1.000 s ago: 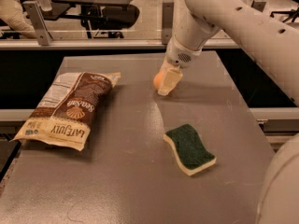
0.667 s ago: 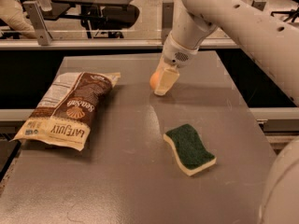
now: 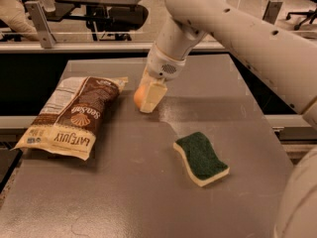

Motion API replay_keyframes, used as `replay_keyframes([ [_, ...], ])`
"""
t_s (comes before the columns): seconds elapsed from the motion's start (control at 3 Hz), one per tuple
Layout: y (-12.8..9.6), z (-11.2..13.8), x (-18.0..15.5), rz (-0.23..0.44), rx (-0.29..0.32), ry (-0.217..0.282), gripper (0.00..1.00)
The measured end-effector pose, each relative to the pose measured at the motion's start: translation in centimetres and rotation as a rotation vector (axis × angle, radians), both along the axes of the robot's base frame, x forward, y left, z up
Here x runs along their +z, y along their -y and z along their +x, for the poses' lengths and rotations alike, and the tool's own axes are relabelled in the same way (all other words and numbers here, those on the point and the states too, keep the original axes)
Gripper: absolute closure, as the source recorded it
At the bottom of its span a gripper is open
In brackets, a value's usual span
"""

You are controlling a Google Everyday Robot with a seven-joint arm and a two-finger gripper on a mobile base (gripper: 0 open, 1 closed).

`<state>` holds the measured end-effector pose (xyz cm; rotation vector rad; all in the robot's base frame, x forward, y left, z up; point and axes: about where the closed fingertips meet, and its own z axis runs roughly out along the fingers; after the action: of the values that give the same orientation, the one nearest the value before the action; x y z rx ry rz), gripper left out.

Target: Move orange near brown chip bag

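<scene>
Where the gripper [image 3: 143, 103] is hanging: it is reaching down from the arm [image 3: 237, 29], low over the worktop [image 3: 124, 197], just beside the upper right corner of the brown chip bag [image 3: 74, 115].
Fingers [image 3: 152, 97]: they are pinching the orange [image 3: 139, 97]. One pale finger is lying across the fruit's right side and the other is hiding behind it, so the gap is only as wide as the fruit.
Orange: it is sitting in the grip, near the bag but apart from it; I cannot tell whether it is touching the worktop.
Sponge [image 3: 200, 158]: it is lying well to the right and nearer the camera, out of the way.
Step, as I am judging it: the carry is nearing its end, with the set-down and release not yet done.
Risk one: the round fruit rolling away once released, more so if it is dropped from a height.
Risk two: the fingers clipping the bag's crinkled corner and shoving it, if the gripper is sent further left.
Risk three: the smooth skin slipping out of a shallow pinch.
</scene>
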<state>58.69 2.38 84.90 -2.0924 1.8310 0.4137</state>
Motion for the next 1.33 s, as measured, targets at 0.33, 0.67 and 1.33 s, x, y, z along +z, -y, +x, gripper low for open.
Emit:
replay_keyframes([
  [0.33, -2.4, -1.2, -0.4, 0.026, 0.058, -0.011, 1.00],
  [0.67, -4.1, -2.1, -0.1, 0.063, 0.097, -0.009, 1.00],
  [1.33, -5.5, -2.8, 0.0, 0.093, 0.128, 0.000, 0.60],
])
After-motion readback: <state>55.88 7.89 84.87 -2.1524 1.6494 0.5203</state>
